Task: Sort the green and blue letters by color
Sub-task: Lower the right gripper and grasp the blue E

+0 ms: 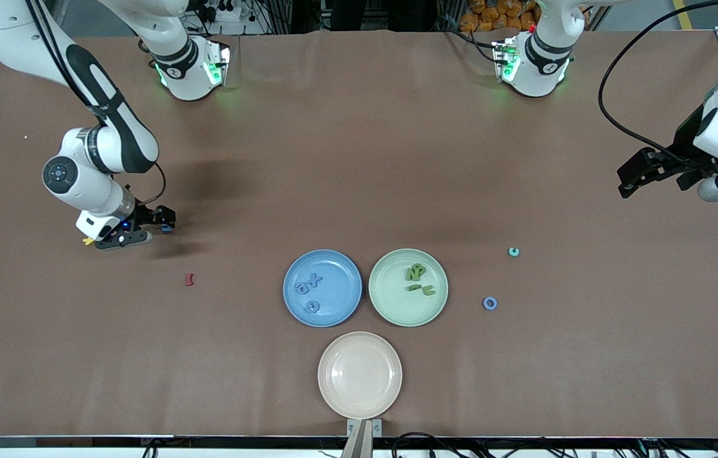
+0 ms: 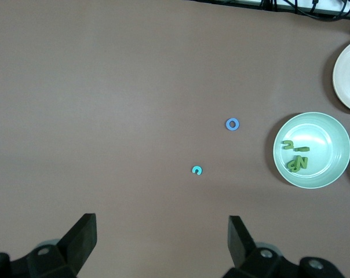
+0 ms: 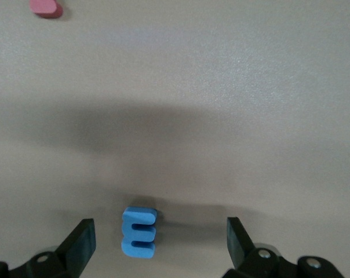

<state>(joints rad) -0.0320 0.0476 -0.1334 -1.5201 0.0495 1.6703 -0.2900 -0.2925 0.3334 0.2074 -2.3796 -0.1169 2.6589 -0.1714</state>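
Note:
A blue letter E [image 3: 139, 232] lies flat on the table toward the right arm's end. My right gripper [image 3: 160, 237] is low over it and open, with the E [image 1: 167, 228] between the fingers, closer to one finger [image 3: 79, 243] and not touched. The blue plate [image 1: 289, 299] holds three blue letters [image 1: 308, 283]. The green plate [image 1: 397, 308] holds several green letters [image 1: 416, 272]. A blue ring letter [image 1: 490, 303] and a small teal letter [image 1: 513, 252] lie loose toward the left arm's end. My left gripper [image 1: 627, 178] hangs open and empty above that end.
A beige plate [image 1: 333, 388] stands nearest the front camera with nothing in it. A dark red letter [image 1: 189, 279] lies between the right gripper and the blue plate. A yellow letter [image 1: 87, 241] lies beside the right gripper's body.

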